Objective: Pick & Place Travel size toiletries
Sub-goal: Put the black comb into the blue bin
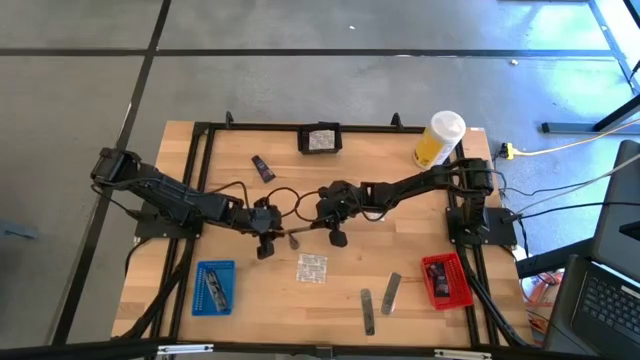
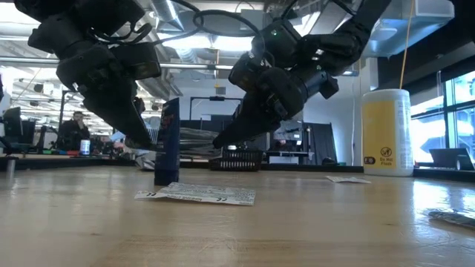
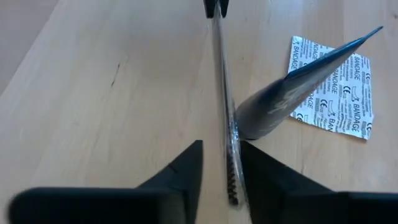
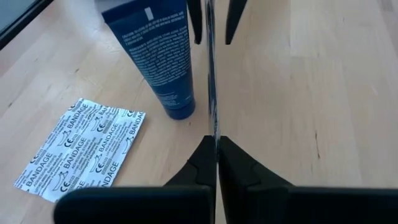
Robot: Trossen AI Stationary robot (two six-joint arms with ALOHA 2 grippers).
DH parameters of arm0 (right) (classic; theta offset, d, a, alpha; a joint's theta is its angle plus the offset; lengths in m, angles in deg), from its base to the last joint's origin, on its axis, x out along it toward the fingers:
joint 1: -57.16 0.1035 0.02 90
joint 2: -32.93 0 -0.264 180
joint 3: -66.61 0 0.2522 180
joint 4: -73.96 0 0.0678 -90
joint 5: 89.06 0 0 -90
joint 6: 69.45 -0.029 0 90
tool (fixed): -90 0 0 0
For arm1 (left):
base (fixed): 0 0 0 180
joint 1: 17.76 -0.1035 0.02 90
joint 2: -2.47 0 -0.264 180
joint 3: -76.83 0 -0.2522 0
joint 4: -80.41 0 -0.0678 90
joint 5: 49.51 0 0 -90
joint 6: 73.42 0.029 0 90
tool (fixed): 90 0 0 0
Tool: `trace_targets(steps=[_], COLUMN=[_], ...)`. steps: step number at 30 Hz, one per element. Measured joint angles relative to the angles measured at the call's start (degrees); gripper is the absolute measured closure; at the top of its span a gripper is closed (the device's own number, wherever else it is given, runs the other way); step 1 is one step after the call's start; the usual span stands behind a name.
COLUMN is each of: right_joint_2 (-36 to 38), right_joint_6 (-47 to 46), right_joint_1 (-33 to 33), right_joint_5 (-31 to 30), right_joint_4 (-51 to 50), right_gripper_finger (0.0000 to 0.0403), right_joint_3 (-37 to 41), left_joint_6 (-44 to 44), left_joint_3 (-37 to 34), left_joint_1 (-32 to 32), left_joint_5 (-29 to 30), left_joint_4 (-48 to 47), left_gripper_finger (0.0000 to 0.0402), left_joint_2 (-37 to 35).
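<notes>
A slim flat grey stick (image 3: pixel 222 93) hangs between my two grippers at the table's middle. My right gripper (image 4: pixel 216 142) is shut on one end of it. My left gripper (image 3: pixel 221 155) is open, its fingers standing on either side of the stick's other end. Right beside the stick a dark blue tube (image 4: pixel 155 56) stands upright on its cap on the table. A silvery-white sachet printed BANDAGE (image 1: pixel 312 268) lies flat just nearer than the tube. My right gripper pinches the end of the stick (image 4: pixel 212 134) that points toward the table's right, its two flat faces between the fingers. The fingers slant down from the table's right and lie along the stick. The stick stands on edge, lifted clear of the table, reaching toward my left gripper.
A second dark tube (image 1: pixel 262 168) lies at the far left. A black tray (image 1: pixel 320 138) holds a sachet at the far edge. A yellow container (image 1: pixel 440 140) stands far right. Near the front are a blue tray (image 1: pixel 214 287), a red tray (image 1: pixel 445 280) and two grey sticks (image 1: pixel 380 300).
</notes>
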Motion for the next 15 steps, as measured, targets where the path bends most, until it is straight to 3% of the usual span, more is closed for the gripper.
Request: trace_targets(steps=[5, 11, 15], right_joint_2=[0.0, 0.0, 0.0], right_joint_6=[0.0, -0.2, -0.9], right_joint_1=[0.0, 0.0, 0.0], right_joint_5=[0.1, 0.2, 0.2], right_joint_4=[0.0, 0.0, -0.2], right_gripper_finger=[0.0403, 0.0402, 0.0378], right_joint_3=[0.0, 0.0, 0.0], left_joint_6=[0.0, -0.1, -0.1], left_joint_3=[0.0, 0.0, 0.0], left_joint_1=[0.0, 0.0, 0.0], left_joint_5=[0.0, 0.0, 0.0], left_joint_4=[0.0, 0.0, 0.0], left_gripper_finger=[0.0386, 0.0393, 0.0395], left_joint_2=[0.0, 0.0, 0.0])
